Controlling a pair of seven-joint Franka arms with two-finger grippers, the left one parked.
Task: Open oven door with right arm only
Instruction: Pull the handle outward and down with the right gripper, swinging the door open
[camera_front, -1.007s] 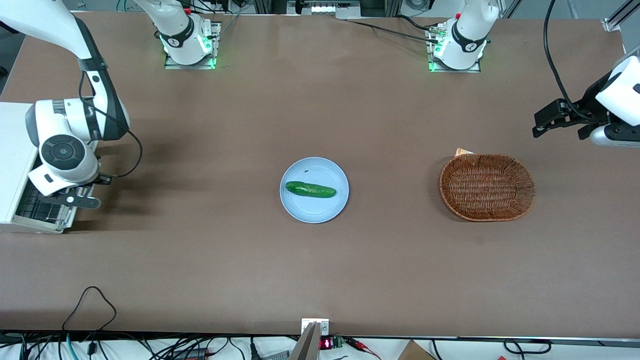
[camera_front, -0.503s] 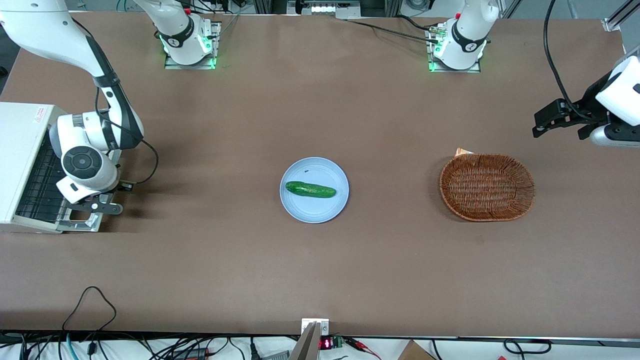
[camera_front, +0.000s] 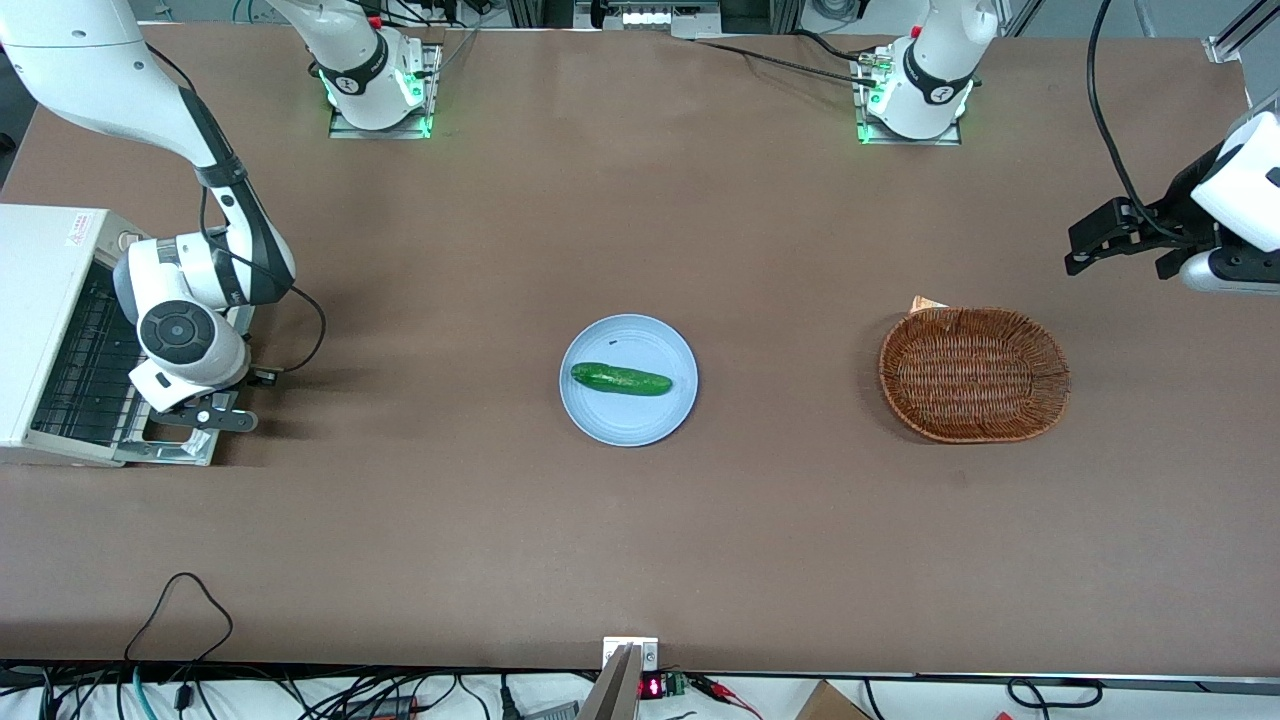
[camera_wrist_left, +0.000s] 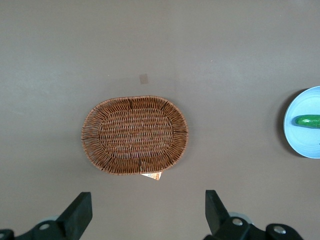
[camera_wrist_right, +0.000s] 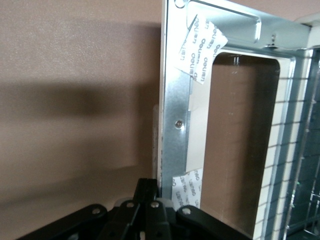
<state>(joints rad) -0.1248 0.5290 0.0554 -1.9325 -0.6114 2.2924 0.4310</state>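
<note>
The white oven (camera_front: 40, 300) stands at the working arm's end of the table. Its wire rack (camera_front: 85, 370) is exposed. The oven door (camera_front: 178, 448) lies folded down, nearly flat over the table in front of the oven. In the right wrist view I see its silver frame (camera_wrist_right: 175, 90), taped glass window (camera_wrist_right: 240, 140) and the rack (camera_wrist_right: 300, 150). My right arm's gripper (camera_front: 222, 418) hangs over the door's outer edge, where the handle is. Its black fingers are pressed together at that edge (camera_wrist_right: 152, 189).
A blue plate (camera_front: 628, 420) with a green cucumber (camera_front: 620, 379) sits mid-table. A wicker basket (camera_front: 973, 374) lies toward the parked arm's end; it also shows in the left wrist view (camera_wrist_left: 135, 135). Cables hang along the table's near edge.
My right arm has moved away from the oven toward the table's middle. The door has swung down with it from partly open to nearly flat, uncovering the rack.
</note>
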